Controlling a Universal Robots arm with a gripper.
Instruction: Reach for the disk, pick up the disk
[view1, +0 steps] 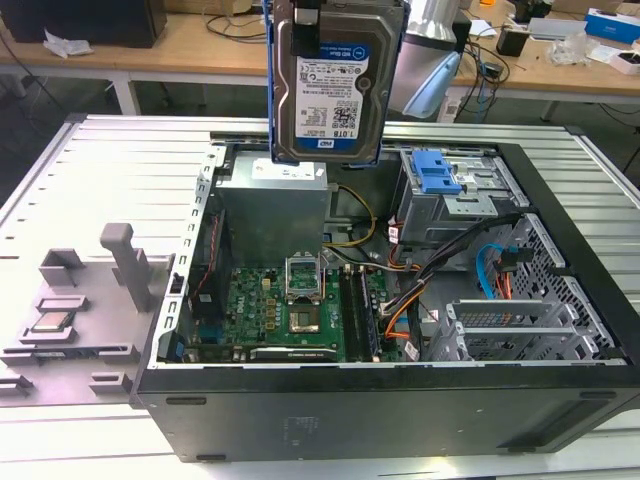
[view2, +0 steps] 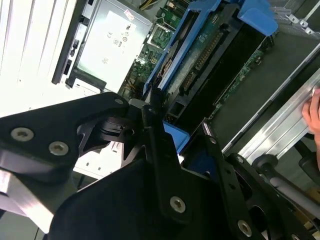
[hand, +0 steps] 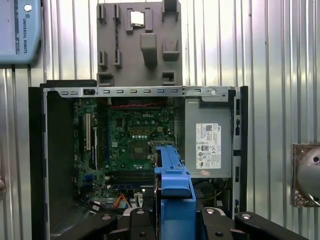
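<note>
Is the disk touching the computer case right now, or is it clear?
Apart. The exterior view shows the disk hanging upright in the air above the open computer case, no part resting on it.

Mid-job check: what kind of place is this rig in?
Probably an electronics lab or workshop: an open computer case on a ribbed metal table, wooden workbenches strewn with cables behind, the gripper holding the disk.

This looks like an electronics or robotics lab: an open computer case lies on a ribbed metal surface, and wooden surfaces behind carry loose cables and small boxes.
</note>
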